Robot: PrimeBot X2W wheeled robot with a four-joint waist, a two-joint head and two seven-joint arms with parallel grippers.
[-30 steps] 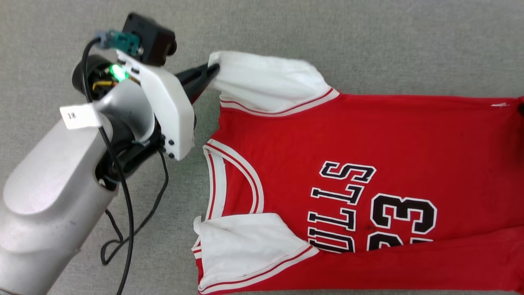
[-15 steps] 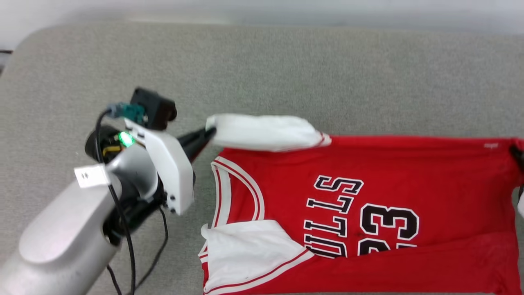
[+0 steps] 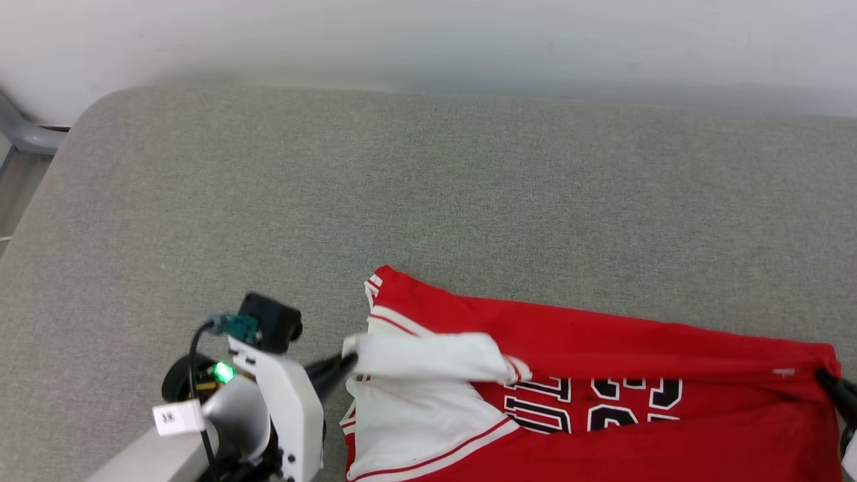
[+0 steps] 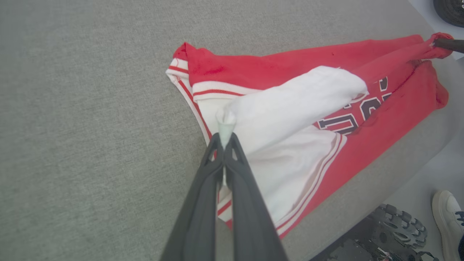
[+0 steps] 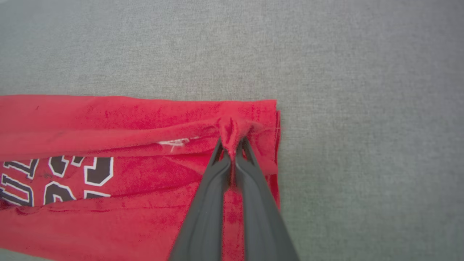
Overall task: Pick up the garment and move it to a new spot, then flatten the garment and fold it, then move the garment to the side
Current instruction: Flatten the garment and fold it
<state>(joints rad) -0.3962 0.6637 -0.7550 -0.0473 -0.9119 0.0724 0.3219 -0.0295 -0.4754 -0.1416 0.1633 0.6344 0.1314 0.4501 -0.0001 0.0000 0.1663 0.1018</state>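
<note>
Grey woven-fabric surface, padded look, rounded corner at far left in head view, far edge vs. pale wall. On it: garment, red jersey w/ white sleeves, lying lengthwise on the near part, collar end to robot's left, hem end to right. Far long edge folded over twd near side, partly covering black lettering & no.
</note>
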